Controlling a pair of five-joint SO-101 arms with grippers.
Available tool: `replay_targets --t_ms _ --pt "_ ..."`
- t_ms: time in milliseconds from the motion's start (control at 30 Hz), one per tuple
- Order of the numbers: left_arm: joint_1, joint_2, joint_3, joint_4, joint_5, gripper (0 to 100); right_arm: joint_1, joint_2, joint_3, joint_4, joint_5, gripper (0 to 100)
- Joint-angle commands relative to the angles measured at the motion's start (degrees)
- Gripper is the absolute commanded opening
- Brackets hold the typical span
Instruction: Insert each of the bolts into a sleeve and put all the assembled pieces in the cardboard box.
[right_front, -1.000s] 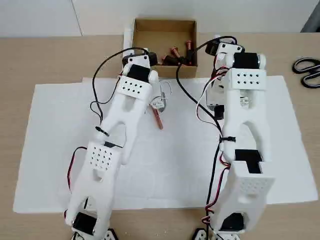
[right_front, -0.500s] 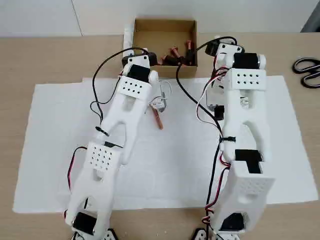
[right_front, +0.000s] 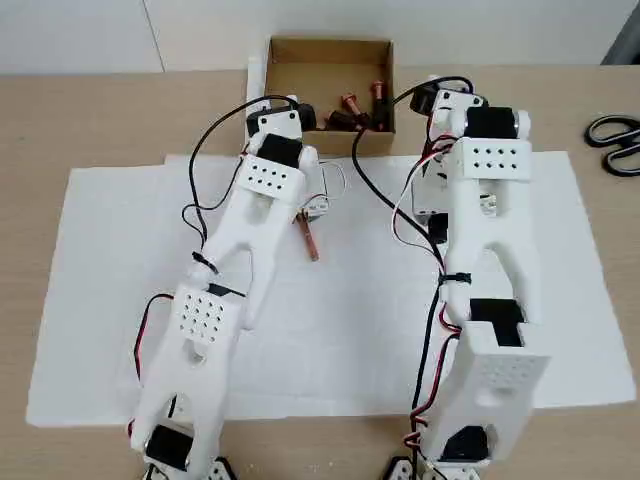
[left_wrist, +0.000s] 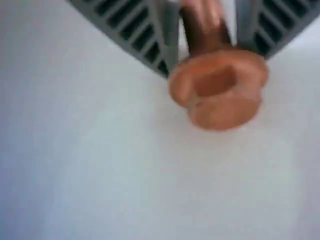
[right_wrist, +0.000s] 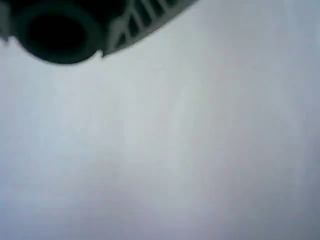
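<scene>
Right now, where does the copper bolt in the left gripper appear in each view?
High view: the bolt hangs from the left gripper over the white paper.
Left wrist view: its head, close up, between the grey fingers.
Right wrist view: not in it.
Shared landmark: the white paper.

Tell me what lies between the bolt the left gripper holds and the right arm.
In the high view, bare white paper with a black cable crossing it separates the bolt from the right arm.
</scene>
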Motion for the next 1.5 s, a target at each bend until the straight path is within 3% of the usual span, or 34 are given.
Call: replay_targets --t_ms 0,633,867,1133,1467 --pt "0.09 -0.53 0.57 -0.62 0.0 7 0.4 -4.0 -0.18 0.4 0.09 0.4" --pt "-0.18 -1.23 -0.31 -0.62 -1.23 1 0.31 -4.09 -0.18 0.4 0.35 0.4" --pt "-0.26 -1.23 -18.59 5.98 -8.18 1 -1.45 -5.23 -0.62 0.4 0.44 0.4" --pt "-3.43 -1.23 -31.6 8.7 -12.04 1 -7.08 -20.62 -0.53 0.4 0.26 0.3" --pt "-5.27 -8.26 -32.22 8.79 -12.13 1 -9.63 -41.63 0.18 0.66 0.53 0.3"
